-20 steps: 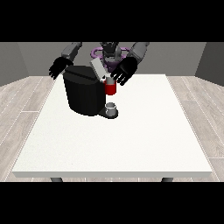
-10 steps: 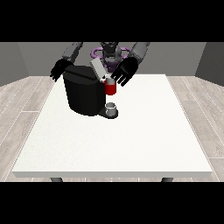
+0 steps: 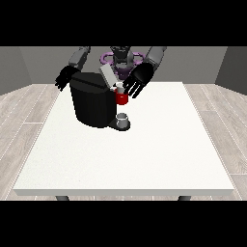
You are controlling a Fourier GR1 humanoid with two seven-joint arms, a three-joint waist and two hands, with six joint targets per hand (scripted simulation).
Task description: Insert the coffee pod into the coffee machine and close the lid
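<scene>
While open, lid (image 3: 107, 75) above pod (image 3: 122, 98)

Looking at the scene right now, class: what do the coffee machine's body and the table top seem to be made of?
Coffee machine: probably plastic, black and matte, with only faint highlights along its top edge. Table: a hard white board, perhaps laminate, smooth with a faint speckle and no shine; the look leaves the exact material open.

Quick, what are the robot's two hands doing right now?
Hand at the view's right: open, fingers spread, by the black coffee machine's raised grey lid.
Hand at the view's left: open, holding nothing.
</scene>
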